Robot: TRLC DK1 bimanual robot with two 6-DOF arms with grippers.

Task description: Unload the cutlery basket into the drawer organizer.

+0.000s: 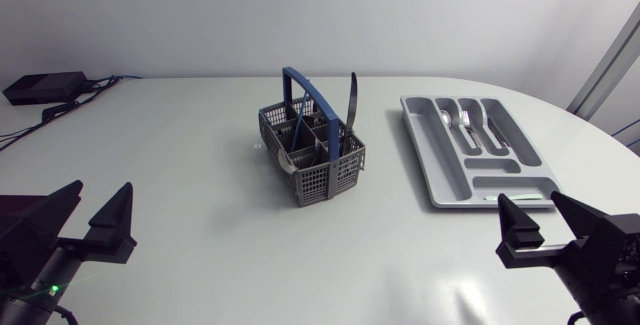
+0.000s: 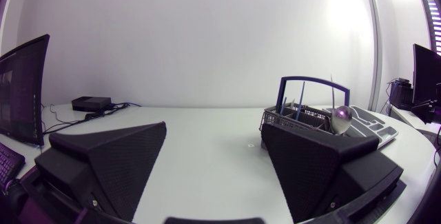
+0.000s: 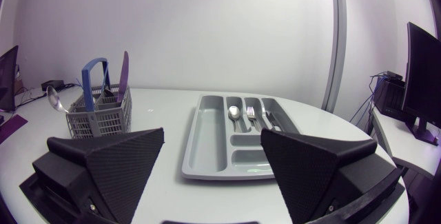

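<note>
Grey plastic cutlery basket (image 1: 318, 170), lattice-walled, with a blue hoop handle (image 1: 305, 87). It stands upright near the middle of the white table (image 1: 200, 165) and is the reference point for all entries below.

- Dark long utensil (image 1: 352, 100): blade-shaped, standing on end in a compartment on the basket's right side, its tip above the handle.
- Basket spoon (image 2: 340, 117): metal, bowl uppermost, leaning out past the basket's near side.
- Other handles in the basket: too small to identify.
- Drawer organizer (image 1: 430, 170): grey compartmented tray, flat on the table to the right of the basket and apart from it.
- Stowed spoon (image 1: 444, 118), fork (image 1: 466, 120) and table knife (image 3: 270, 119): lying side by side in the organizer's long slots, one to a slot.
- Left gripper (image 1: 100, 190): nearer than the basket and well off to its left. The two wedge fingers are spread wide with nothing between them.
- Right gripper (image 1: 532, 201): nearer than the basket and well off to its right, just on the near side of the organizer. The fingers are likewise spread wide and hold nothing.
- Black box (image 1: 45, 87): with cables attached, far beyond the basket to its left, at the table's edge.
</note>
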